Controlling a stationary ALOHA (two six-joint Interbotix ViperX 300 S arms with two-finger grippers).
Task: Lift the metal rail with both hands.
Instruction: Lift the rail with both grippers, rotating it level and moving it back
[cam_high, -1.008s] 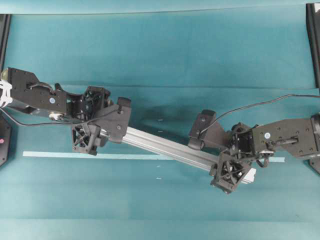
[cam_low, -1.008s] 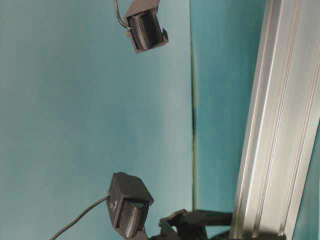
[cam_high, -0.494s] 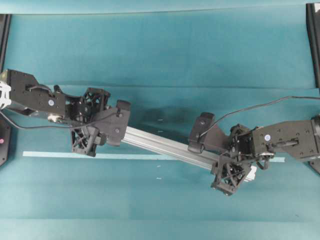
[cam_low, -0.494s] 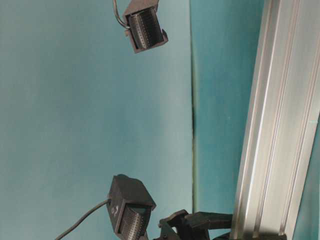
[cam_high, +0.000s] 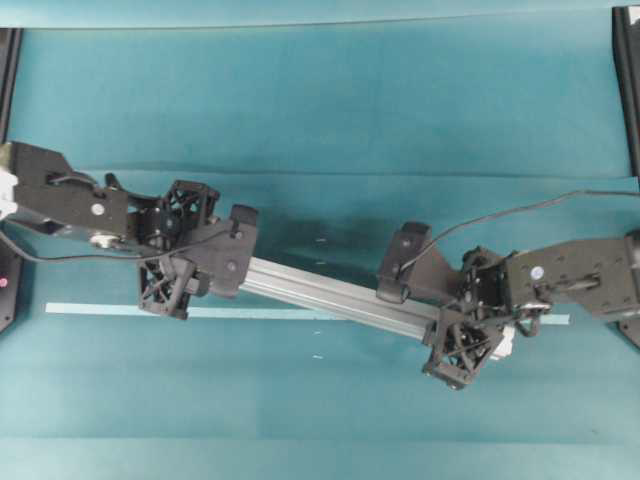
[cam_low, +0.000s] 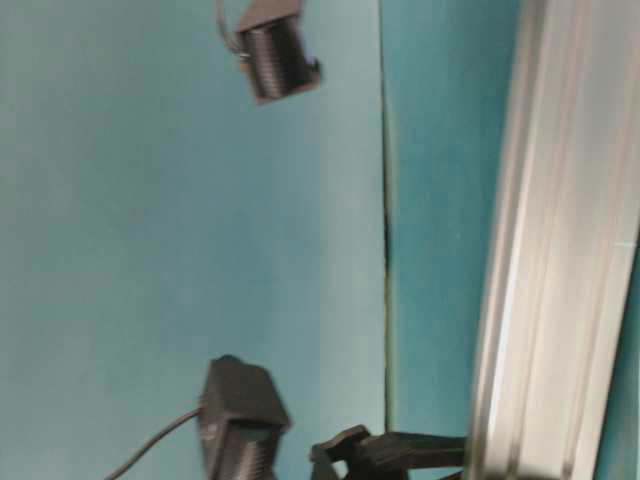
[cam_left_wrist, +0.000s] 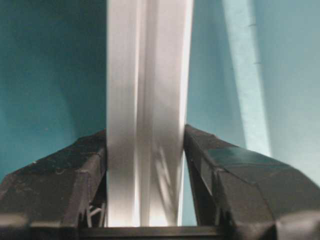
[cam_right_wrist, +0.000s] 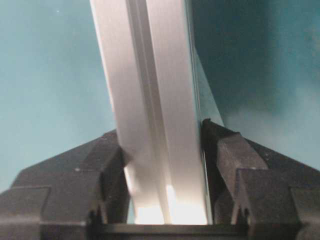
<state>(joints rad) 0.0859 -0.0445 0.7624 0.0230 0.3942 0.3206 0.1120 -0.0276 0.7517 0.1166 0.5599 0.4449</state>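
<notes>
**Gripping done at both ends, lift barely begun**

Looking from the tools outward, you had the left gripper (cam_high: 176, 262) clamped on the metal rail (cam_high: 330, 297): in its wrist view the two dark fingers (cam_left_wrist: 75, 170) pressed flat against the bar's sides with no gap. The right gripper (cam_high: 468, 322) was clamped the same way on the other end, its pads tight on both faces in its own wrist view.

You had the grasp finished; the raising was what remained. The rail (cam_low: 560, 250) showed blurred in the table-level view, which suggests it was moving, but I cannot tell whether it had cleared the teal table (cam_high: 320, 100).

From overhead, the rail ran diagonally from centre left down to lower right, crossing the pale tape strip (cam_high: 95, 309). Your left arm reached in from the left edge, your right arm from the right edge, both wrists angled toward the middle.
</notes>
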